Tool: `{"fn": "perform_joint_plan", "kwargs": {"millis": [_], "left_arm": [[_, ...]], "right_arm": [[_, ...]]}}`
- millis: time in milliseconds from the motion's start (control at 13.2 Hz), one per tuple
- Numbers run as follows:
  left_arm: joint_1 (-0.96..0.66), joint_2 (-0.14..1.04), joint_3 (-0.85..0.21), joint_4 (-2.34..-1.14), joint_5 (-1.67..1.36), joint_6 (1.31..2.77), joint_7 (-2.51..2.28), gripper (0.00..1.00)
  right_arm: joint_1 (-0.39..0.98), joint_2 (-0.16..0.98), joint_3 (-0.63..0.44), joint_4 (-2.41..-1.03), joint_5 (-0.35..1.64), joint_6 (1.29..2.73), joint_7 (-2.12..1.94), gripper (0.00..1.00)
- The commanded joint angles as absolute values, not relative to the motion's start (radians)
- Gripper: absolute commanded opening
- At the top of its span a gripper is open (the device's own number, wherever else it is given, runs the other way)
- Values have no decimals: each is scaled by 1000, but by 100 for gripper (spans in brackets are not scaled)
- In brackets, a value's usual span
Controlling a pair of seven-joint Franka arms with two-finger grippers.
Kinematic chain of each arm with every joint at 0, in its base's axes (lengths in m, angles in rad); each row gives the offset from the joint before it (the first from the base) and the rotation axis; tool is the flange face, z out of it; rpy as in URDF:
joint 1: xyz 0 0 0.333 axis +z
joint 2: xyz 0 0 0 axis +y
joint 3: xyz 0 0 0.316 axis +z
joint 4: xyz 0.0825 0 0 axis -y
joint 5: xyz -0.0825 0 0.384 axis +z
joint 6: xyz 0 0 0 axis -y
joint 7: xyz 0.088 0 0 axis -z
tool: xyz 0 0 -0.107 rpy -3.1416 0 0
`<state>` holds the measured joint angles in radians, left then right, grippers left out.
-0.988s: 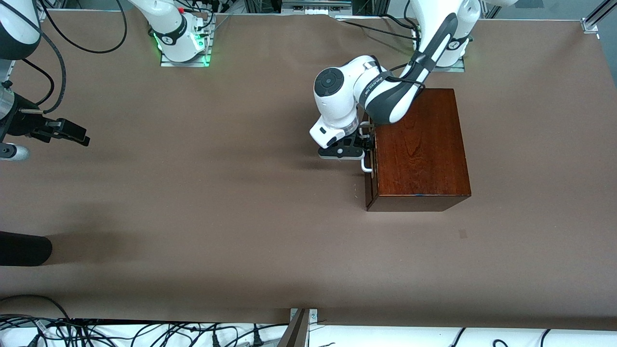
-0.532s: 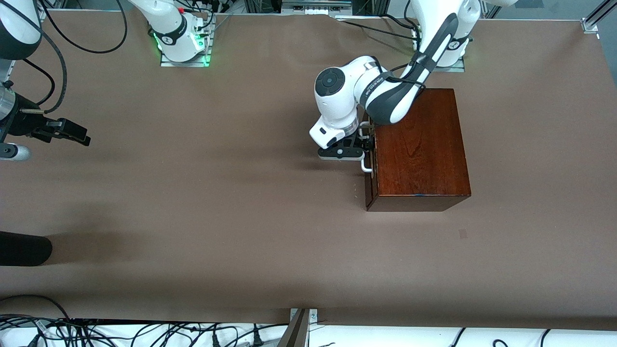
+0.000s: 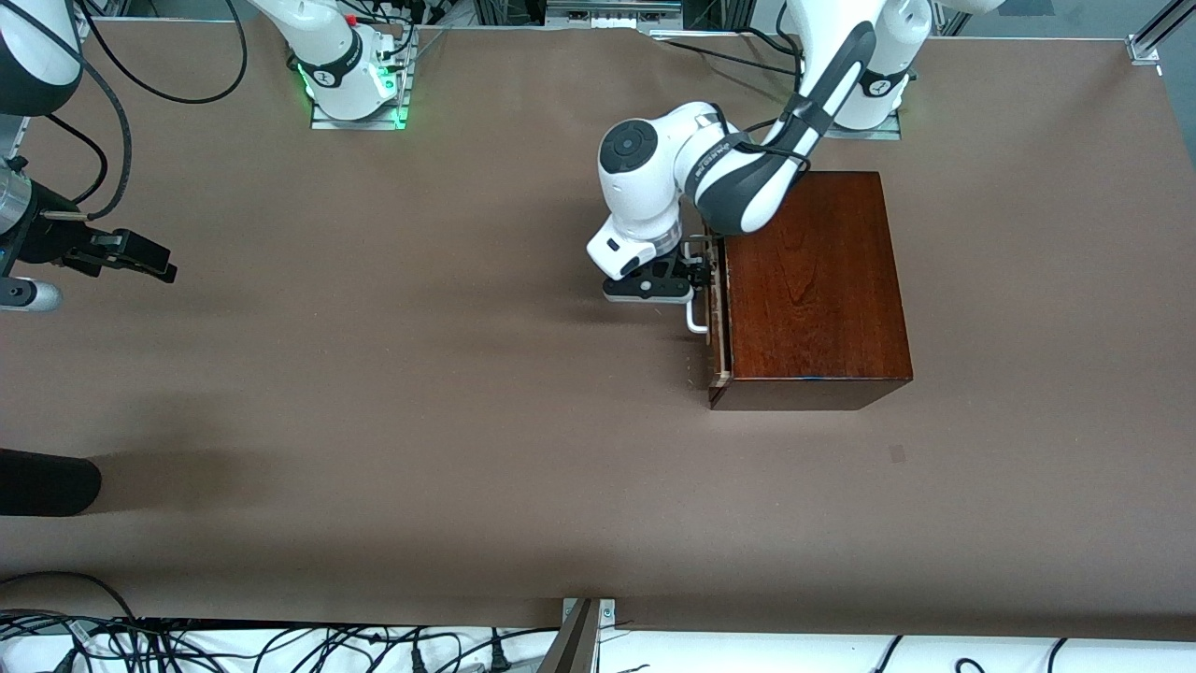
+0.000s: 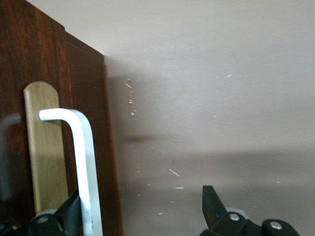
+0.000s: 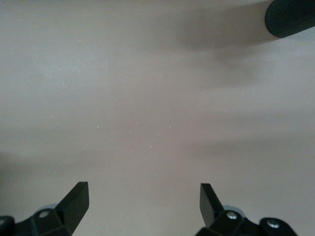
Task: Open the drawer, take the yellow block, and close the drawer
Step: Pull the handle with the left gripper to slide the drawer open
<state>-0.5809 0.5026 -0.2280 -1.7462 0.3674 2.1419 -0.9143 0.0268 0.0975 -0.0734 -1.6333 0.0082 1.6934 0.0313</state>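
Note:
The dark reddish-brown wooden box stands near the left arm's base. Its drawer faces the right arm's end of the table and stands a narrow crack open, showing a pale edge. My left gripper is open at the white loop handle. In the left wrist view one finger sits between the handle and the dark front panel; the second finger is out over the table. The yellow block is hidden. My right gripper waits open and empty over the table at the right arm's end, also seen in its wrist view.
A black cylinder pokes over the table edge at the right arm's end, nearer the front camera; it also shows in the right wrist view. Cables lie along the near edge. The brown tabletop spreads in front of the drawer.
My left gripper has moved toward the right arm's end with the handle hooked. The drawer has slid out a little and a pale strip now shows. The right arm has not moved.

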Motion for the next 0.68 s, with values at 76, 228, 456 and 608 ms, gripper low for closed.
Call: {"fn": "perform_joint_plan", "kwargs": {"millis": [76,228,456,608], "left_arm": [[-656,571,-224,-1637,307,2155,-953,100],[-678,580,-221,-1608,305,2155,-960,100],[-745,630,-190,-1533,296,2154,-1003,100],[-790,656,-155,-1485,246,2152,-1006,100]], "right_arm": [[23,103,-71,-1620,25,1677,17,100],[23,106,-71,-1620,25,1677,18,100],[23,106,-71,-1620,25,1677,18,100],[23,107,-71,-1620,25,1675,20,100]]}}
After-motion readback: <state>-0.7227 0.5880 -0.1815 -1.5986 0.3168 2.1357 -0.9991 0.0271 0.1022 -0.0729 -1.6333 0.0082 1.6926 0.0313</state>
